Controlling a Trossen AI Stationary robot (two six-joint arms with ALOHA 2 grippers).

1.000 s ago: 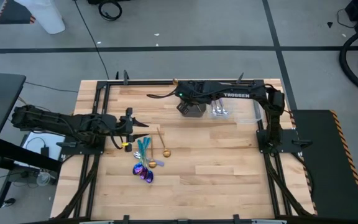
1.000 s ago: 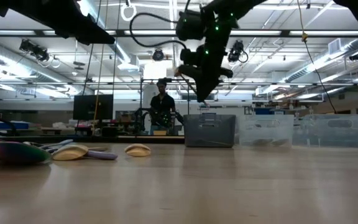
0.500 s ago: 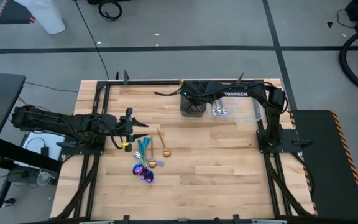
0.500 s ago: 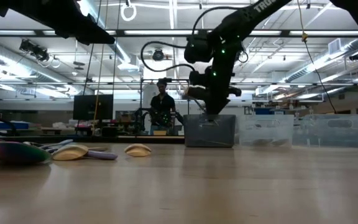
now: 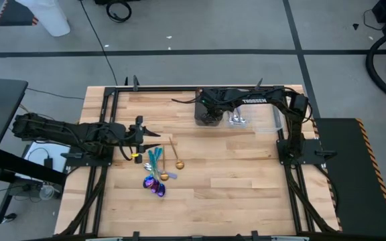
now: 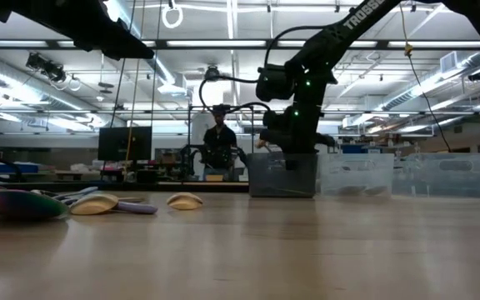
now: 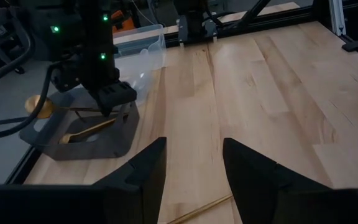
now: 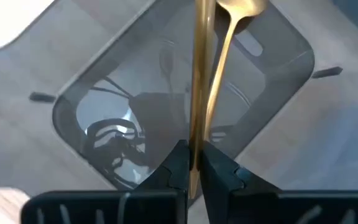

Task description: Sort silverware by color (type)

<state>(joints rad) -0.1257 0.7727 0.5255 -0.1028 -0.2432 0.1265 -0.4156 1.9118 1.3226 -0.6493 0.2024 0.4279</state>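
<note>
One gold spoon (image 8: 202,81) is clamped in the right pincer (image 8: 191,163) directly above the dark bin (image 5: 208,116) (a second gold piece (image 7: 91,130) lies inside). Left pincer (image 7: 191,163) hovers apart near the remaining silverware (image 5: 156,175) on the worktop (image 5: 233,181).

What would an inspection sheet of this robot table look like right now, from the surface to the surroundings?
Surface: wooden table, bare at the near side.
Job's things: gold spoon held over the dark bin, another gold utensil inside it; silver pieces in the clear bin; mixed silverware pile unsorted.
Clutter: nothing seen.
Grippers: right gripper shut on the gold spoon above the dark bin; left gripper open, waiting near the pile.
Cables: black cable on the floor behind the table.
Surroundings: a person stands far back in the workshop.
</note>
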